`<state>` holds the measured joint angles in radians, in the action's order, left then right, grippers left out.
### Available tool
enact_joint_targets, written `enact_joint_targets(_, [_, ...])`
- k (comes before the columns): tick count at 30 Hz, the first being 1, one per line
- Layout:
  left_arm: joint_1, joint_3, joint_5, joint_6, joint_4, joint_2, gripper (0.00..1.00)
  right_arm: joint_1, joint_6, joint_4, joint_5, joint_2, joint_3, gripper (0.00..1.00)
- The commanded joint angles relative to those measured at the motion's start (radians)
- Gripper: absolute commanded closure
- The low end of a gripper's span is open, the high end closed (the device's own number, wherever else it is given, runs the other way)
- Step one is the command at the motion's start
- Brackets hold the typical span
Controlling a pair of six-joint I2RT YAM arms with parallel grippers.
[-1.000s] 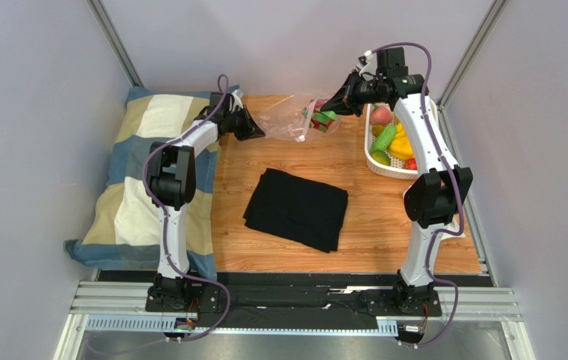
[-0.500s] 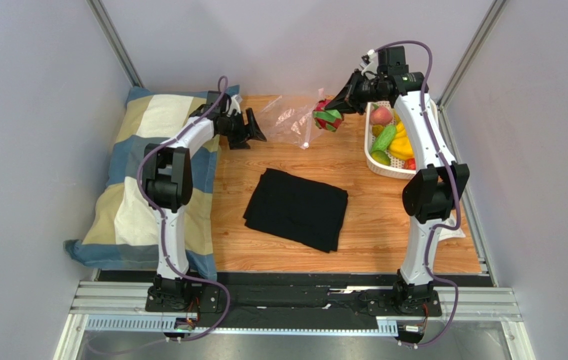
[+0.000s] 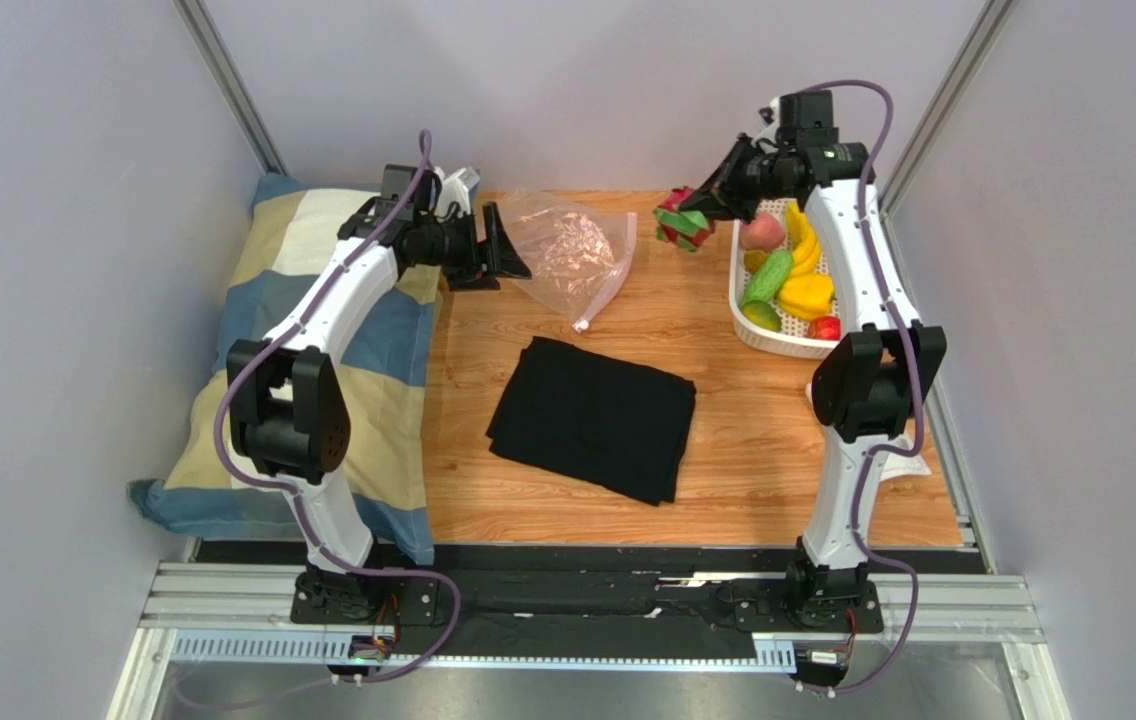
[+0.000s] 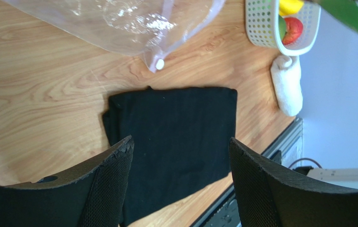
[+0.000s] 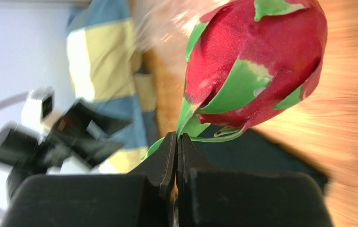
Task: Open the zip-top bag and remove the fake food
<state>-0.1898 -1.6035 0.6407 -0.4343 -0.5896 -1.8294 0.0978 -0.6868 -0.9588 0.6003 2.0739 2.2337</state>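
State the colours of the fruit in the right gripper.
The fruit is red with green flaps; the right wrist view shows it best.

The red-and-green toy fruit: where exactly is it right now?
In the top view, the toy fruit hangs from the right gripper, just right of centre, between the zip-top bag and the white basket.

Bag (image 3: 571, 248) behind cloth (image 3: 594, 417); basket (image 3: 777, 344) rt of both.

Left claw (image 3: 511, 243) agape, right claw (image 3: 693, 204) tight, both arms far forward.
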Motion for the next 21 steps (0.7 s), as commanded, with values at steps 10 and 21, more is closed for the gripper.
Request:
enact_joint_targets(10, [-0.212, 0.050, 0.024, 0.063, -0.055, 0.189, 0.20, -0.280, 0.239, 0.065, -0.182, -0.095, -0.065, 1.00])
enact_joint_targets(21, [-0.260, 0.109, 0.079, 0.075, 0.004, 0.294, 0.18, -0.372, 0.429, 0.051, -0.091, -0.146, -0.397, 1.00])
